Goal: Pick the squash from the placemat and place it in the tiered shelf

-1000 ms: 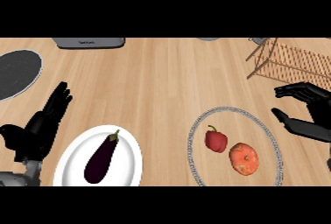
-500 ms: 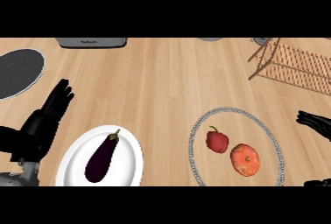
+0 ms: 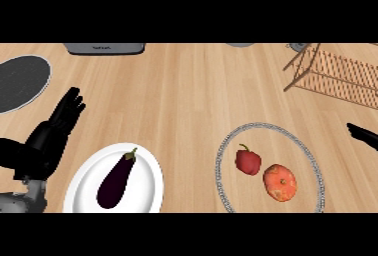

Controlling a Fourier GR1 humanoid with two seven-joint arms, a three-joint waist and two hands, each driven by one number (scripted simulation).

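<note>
The squash [image 3: 279, 182], orange and roundish, lies on the round placemat [image 3: 230, 200] with a beaded rim at the lower right. A red pepper [image 3: 248, 161] lies just left of it. The wire tiered shelf [image 3: 336, 75] with wooden slats stands at the upper right. My left hand [image 3: 46, 142] rests open at the left edge, fingers up, beside the white plate. Only a small black part of my right hand [image 3: 363, 135] shows at the right edge, apart from the placemat and holding nothing visible.
A dark eggplant [image 3: 117, 179] lies on a white plate [image 3: 148, 192] at the lower left. A dark grey round mat [image 3: 18, 82] sits at the far left. A grey appliance [image 3: 103, 48] stands at the counter's back edge.
My right hand has pulled back from beside the placemat toward the right edge, now almost out of view. The left hand and the squash have stayed where they were.
</note>
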